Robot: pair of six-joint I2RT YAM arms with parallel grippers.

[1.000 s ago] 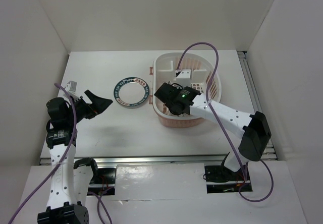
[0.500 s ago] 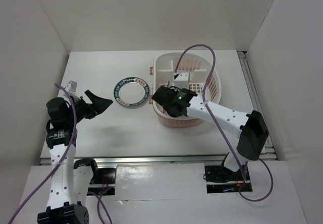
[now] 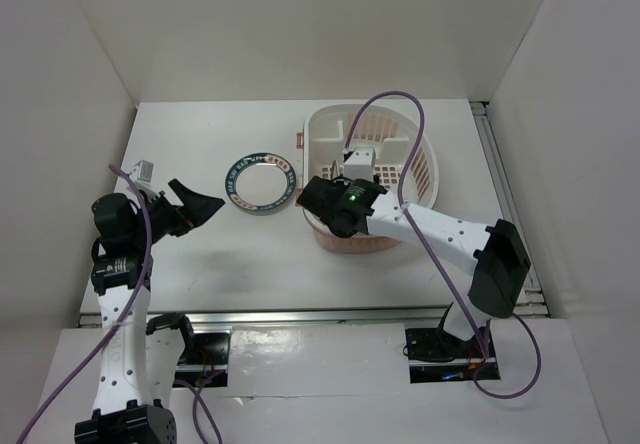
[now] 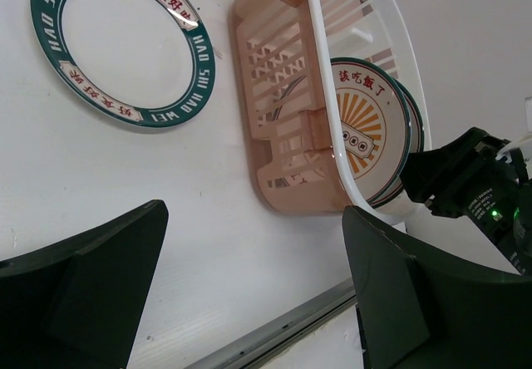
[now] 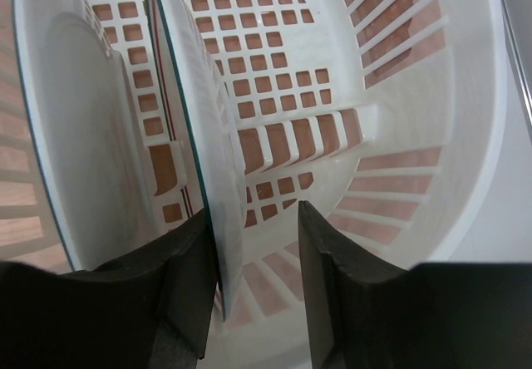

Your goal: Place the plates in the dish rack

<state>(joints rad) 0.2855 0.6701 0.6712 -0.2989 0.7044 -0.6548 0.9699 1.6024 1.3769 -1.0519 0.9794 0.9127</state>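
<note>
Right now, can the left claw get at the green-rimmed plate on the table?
Probably yes: the green-rimmed plate lies flat on the table, just apart from the dish rack, and the open left claw faces it with nothing between them.

White table (image 3: 200,254) carrying two things; green-rimmed plate (image 3: 259,180) lying flat, left of centre; pink dish rack (image 3: 430,164) just right of it, toward the far side.

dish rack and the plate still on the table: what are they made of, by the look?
Dish rack: most likely moulded plastic. It is pale pink and cream, slightly translucent, with thin slotted walls and a soft sheen.
Plate on the table: glazed ceramic or melamine, can't tell which. It is glossy white with a printed dark green rim band and glare on the rim.
</note>
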